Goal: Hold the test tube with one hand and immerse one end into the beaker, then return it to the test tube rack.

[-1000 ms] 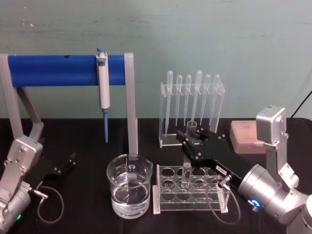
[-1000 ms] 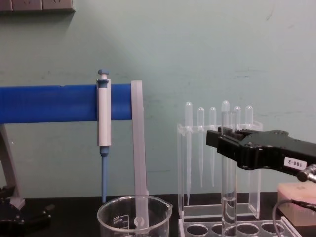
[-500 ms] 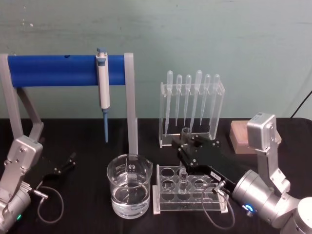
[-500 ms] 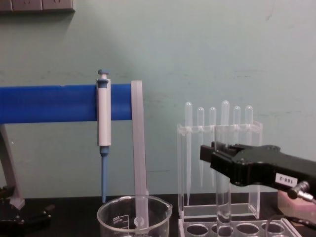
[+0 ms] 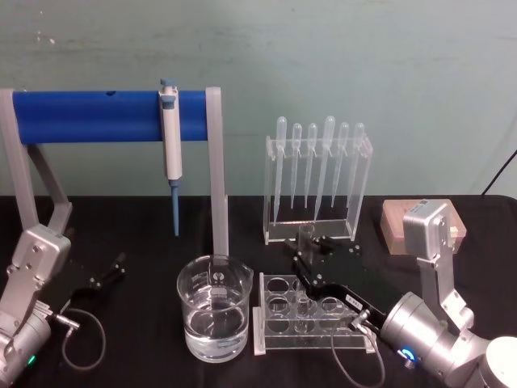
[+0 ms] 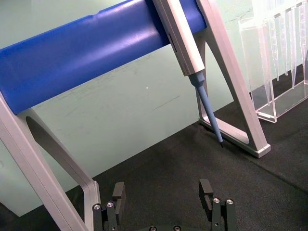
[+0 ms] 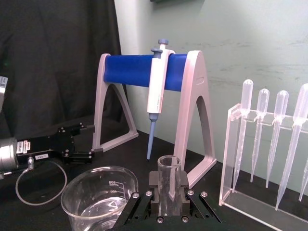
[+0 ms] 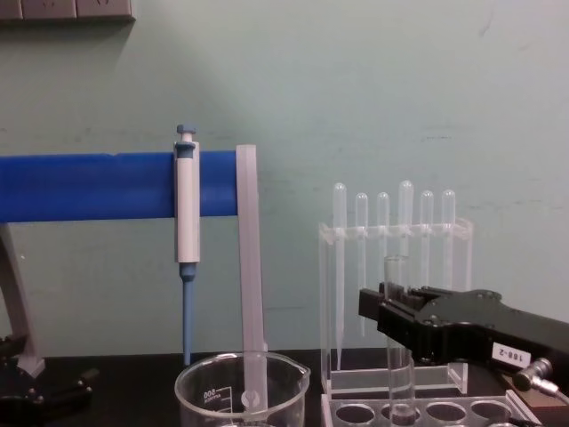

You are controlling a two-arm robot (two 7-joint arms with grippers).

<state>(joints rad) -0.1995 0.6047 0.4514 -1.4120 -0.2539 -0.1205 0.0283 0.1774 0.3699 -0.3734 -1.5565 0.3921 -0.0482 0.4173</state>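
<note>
The right claw is closed on the test tube, gripping it near the top, with only the open rim standing clear above the black fingers. The tube hangs upright, its rounded lower end down inside a hole of the clear rack on the table. In my judgement the tube is light, rigid, smooth and fragile — thin glass that could slip or crack under too hard a squeeze. A firm, moderate hold high on the tube, as here, leaves the lower end free. The beaker stands just beside the rack on the robot's left, part-filled with clear liquid, apart from the tube. Judged from this, the tube is at the rack end of the task. The left claw rests open and empty on the table — well apart, in front of the blue stand.
</note>
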